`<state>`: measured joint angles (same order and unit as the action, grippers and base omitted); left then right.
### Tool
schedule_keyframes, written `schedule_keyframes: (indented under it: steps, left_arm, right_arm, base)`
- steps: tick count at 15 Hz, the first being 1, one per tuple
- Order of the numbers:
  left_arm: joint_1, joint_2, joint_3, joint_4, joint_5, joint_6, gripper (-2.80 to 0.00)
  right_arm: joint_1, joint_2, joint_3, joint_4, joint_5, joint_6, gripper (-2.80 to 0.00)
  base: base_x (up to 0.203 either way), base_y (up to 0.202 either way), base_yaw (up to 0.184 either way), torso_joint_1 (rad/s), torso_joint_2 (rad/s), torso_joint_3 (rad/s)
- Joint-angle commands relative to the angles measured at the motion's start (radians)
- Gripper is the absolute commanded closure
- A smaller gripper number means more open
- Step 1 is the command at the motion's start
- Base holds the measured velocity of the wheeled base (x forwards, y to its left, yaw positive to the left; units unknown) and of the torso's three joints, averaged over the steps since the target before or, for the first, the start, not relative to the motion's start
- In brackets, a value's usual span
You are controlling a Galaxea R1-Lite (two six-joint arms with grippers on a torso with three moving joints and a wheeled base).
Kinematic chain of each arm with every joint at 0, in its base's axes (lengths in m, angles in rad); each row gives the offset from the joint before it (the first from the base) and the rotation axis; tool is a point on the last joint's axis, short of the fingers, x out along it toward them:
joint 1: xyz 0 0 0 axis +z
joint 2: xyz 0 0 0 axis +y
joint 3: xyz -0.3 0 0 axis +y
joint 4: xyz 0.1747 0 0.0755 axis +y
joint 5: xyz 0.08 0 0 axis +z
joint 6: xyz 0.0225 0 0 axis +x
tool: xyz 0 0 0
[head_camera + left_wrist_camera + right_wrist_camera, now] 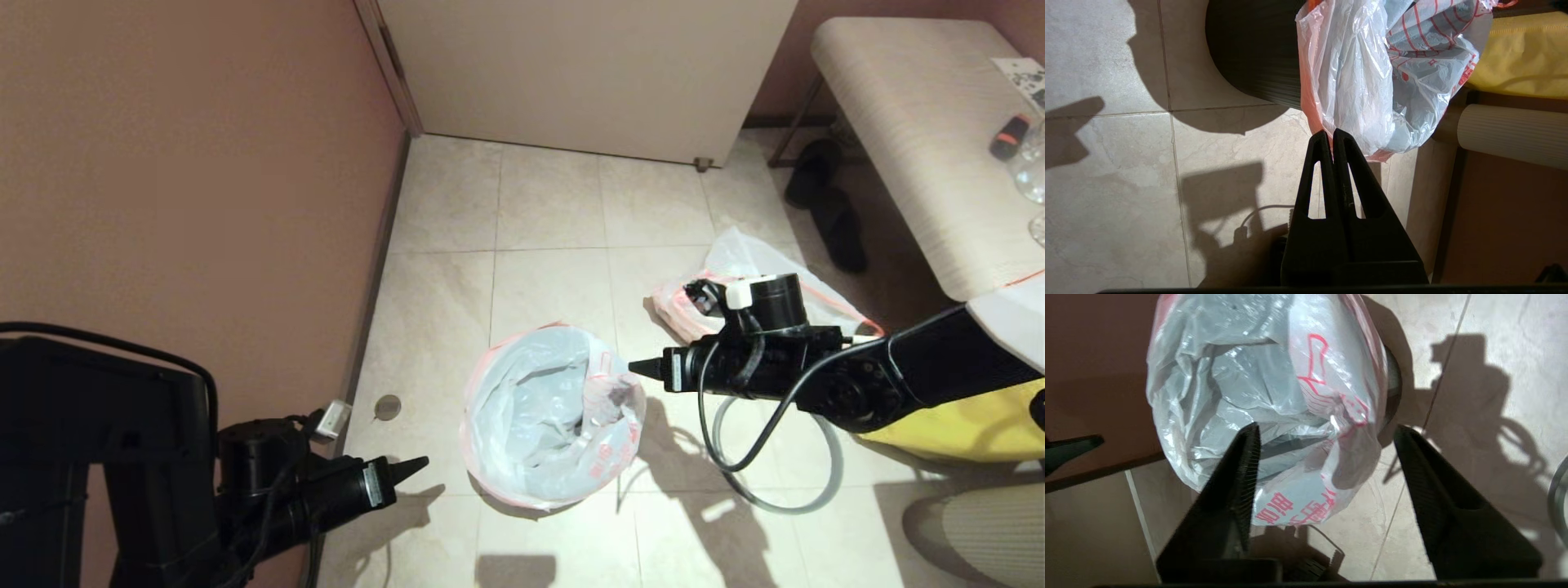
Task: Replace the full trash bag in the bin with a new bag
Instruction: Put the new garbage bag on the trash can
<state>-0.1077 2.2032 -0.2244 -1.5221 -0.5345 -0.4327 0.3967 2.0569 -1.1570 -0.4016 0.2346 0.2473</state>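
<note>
The new bag (547, 408) is draped open over the bin, its pink-red hem folded outside. The bin's black ribbed wall (1257, 53) shows beside the hanging plastic (1363, 73). My right gripper (641, 367) hovers just right of the bag's rim, open, with the printed plastic (1241, 375) in front of its spread fingers (1327, 428) and nothing held. My left gripper (412, 467) is low at the bin's left, shut, a short gap from the bag. Its closed tips (1331, 136) line up with the hem. The full trash bag (735, 253) lies on the floor behind my right wrist.
A grey hoop (829, 487) lies on the tiles right of the bin, under my right arm. A big yellow bag (963, 416) sits at the right edge. A bench (922, 122) and dark slippers (824, 204) are at the back right. The wall runs close on the left.
</note>
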Motion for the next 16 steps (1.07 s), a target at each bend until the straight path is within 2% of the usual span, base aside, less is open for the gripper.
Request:
schedule_keyframes:
  steps: [1, 5, 8, 10, 12, 13, 16]
  left_arm:
    - [0.005, 0.000, -0.003, -0.048, -0.002, -0.003, 0.00]
    - [0.022, -0.013, 0.000, -0.048, -0.005, -0.006, 0.00]
    - [0.043, -0.035, 0.009, -0.048, -0.010, -0.010, 0.00]
    - [0.082, -0.059, 0.034, -0.048, -0.082, -0.011, 0.00]
    - [0.145, -0.078, 0.048, -0.048, -0.205, -0.011, 0.00]
    - [0.155, -0.082, 0.050, -0.048, -0.228, -0.011, 0.00]
    - [0.149, -0.076, 0.048, -0.048, -0.228, -0.009, 0.00]
  right_arm:
    - [0.032, -0.010, -0.051, 0.033, 0.002, -0.017, 0.00]
    - [0.108, 0.149, -0.331, 0.203, -0.002, -0.055, 0.00]
    - [0.144, 0.349, -0.691, 0.425, -0.048, -0.109, 0.00]
    - [0.165, 0.485, -0.850, 0.518, -0.106, -0.204, 0.00]
    - [0.186, 0.597, -0.854, 0.583, -0.199, -0.323, 0.00]
    - [0.194, 0.633, -0.839, 0.605, -0.235, -0.395, 0.00]
    - [0.207, 0.666, -0.821, 0.614, -0.260, -0.434, 0.00]
  base:
    - [0.000, 0.000, 0.000, 0.000, 0.00, 0.000]
    - [0.000, 0.000, 0.000, 0.000, 0.00, 0.000]
    - [0.000, 0.000, 0.000, 0.000, 0.00, 0.000]
    - [0.000, 0.000, 0.000, 0.000, 0.00, 0.000]
    - [0.000, 0.000, 0.000, 0.000, 0.00, 0.000]
    - [0.000, 0.000, 0.000, 0.000, 0.00, 0.000]
    - [0.000, 0.000, 0.000, 0.000, 0.00, 0.000]
